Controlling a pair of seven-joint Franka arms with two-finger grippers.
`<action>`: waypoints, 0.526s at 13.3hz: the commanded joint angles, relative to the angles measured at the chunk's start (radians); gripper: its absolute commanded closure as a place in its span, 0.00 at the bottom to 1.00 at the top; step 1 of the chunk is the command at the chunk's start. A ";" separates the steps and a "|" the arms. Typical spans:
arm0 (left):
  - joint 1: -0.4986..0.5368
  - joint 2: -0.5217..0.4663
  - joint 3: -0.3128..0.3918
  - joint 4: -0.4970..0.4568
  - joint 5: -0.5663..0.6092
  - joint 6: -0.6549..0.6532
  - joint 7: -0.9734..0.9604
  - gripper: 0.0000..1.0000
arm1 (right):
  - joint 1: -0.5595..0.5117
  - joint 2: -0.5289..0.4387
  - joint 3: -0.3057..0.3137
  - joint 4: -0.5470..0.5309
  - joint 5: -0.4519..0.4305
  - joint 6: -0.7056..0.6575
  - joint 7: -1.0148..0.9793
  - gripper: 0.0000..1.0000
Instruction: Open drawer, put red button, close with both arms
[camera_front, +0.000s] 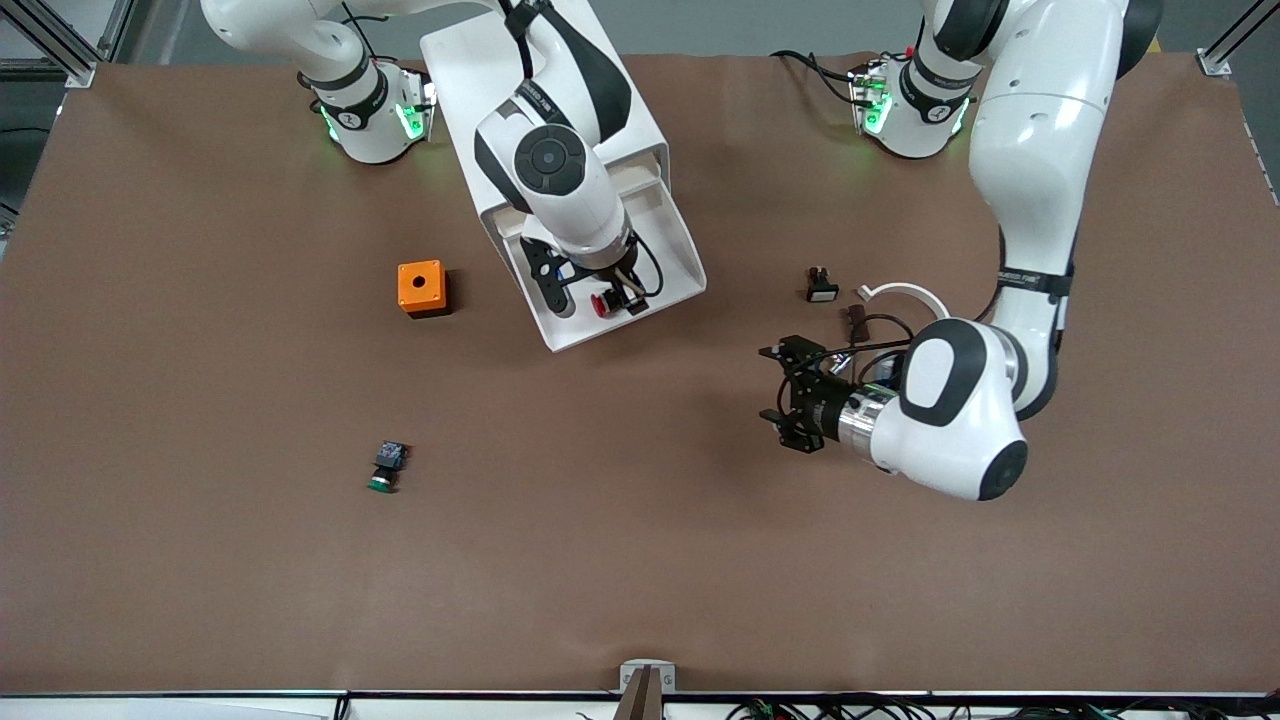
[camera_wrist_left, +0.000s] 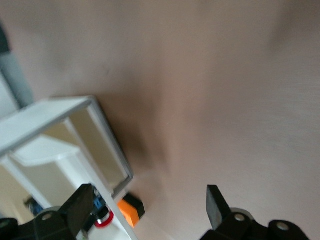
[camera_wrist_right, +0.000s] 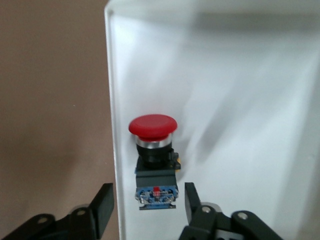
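Here, the red button (camera_wrist_right: 153, 155) is seen lying in the drawer (camera_front: 672, 262), just beneath the spread right gripper (camera_wrist_right: 145, 205); the left gripper (camera_front: 775, 395) is spread over the table (camera_front: 640, 560).

I can't read any text from here. There is small dark lettering on the left arm (camera_front: 1030, 272), but it is too small for me to make out.

Drawer (camera_front: 640, 255) partly hidden under right arm (camera_front: 560, 170)

The button (camera_wrist_right: 152, 150) lies in the pulled-out drawer (camera_front: 672, 270); the box (camera_front: 421, 287) sits beside the drawer, toward the right arm's end
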 joint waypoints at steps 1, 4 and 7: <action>-0.009 -0.097 0.012 -0.017 0.153 -0.015 0.171 0.00 | -0.061 -0.025 -0.021 0.054 -0.041 -0.042 -0.019 0.00; -0.025 -0.121 0.000 -0.019 0.311 -0.017 0.280 0.00 | -0.179 -0.065 -0.022 0.114 -0.055 -0.180 -0.305 0.00; -0.046 -0.121 -0.011 -0.022 0.379 -0.017 0.540 0.00 | -0.300 -0.125 -0.021 0.114 -0.052 -0.216 -0.533 0.00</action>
